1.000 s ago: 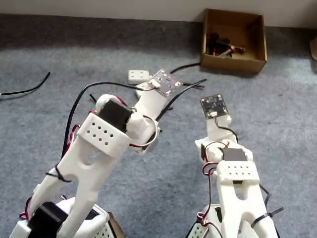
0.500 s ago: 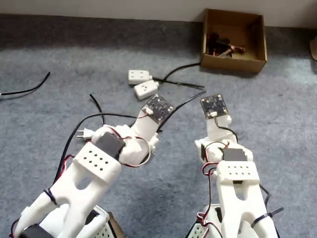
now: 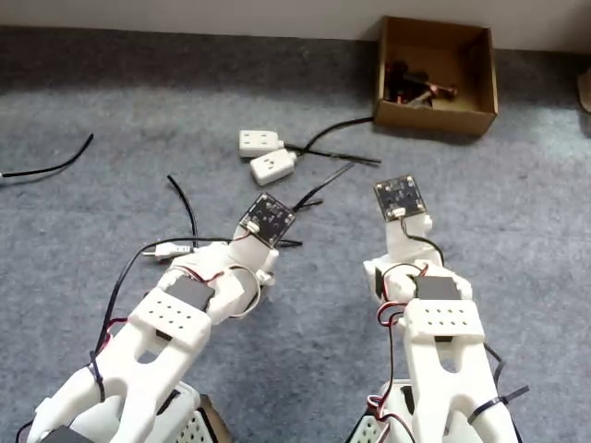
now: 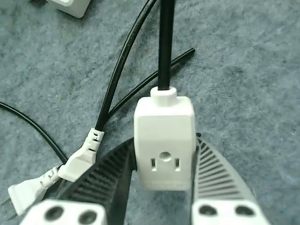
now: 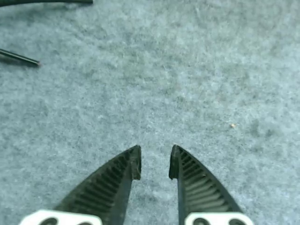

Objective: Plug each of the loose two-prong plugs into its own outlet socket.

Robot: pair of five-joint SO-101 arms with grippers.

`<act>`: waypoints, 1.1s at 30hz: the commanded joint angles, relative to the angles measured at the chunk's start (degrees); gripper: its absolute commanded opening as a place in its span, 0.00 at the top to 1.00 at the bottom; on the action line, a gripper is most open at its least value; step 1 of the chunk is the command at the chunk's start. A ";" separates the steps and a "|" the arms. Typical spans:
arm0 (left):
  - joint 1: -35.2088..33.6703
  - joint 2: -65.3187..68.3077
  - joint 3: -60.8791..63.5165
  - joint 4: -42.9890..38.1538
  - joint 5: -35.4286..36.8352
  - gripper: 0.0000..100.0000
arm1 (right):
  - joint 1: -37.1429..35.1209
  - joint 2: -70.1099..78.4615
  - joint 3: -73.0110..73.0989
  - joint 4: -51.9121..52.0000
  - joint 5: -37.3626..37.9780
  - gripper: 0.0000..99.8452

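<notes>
On the grey carpet, high view: one white outlet socket and a second socket lie just beside each other, near a cardboard box. A loose plug lies beside the left arm.

Left wrist view: left gripper pinches a held socket by its sides, slots facing the camera. A white plug lies just beside it.

Right wrist view: right gripper sits over carpet, claws slightly parted.
</notes>
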 commanded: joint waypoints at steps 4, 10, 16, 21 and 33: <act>-1.27 -1.89 0.04 -1.85 -0.44 0.99 | 0.66 -1.89 -0.31 -1.01 0.62 0.89; 0.48 -1.89 1.27 -2.20 -0.44 0.87 | 0.66 -1.89 -0.31 -1.01 0.62 0.89; 1.63 -1.89 1.89 -2.20 -0.53 0.68 | 0.66 -1.98 -0.31 -1.01 0.62 0.89; 0.92 -1.89 2.15 -2.29 -0.53 0.68 | 0.66 -1.98 -0.31 -1.01 0.62 0.89; -3.38 -1.80 6.99 -11.43 -7.21 0.68 | 0.66 -1.98 -0.31 -1.01 0.62 0.89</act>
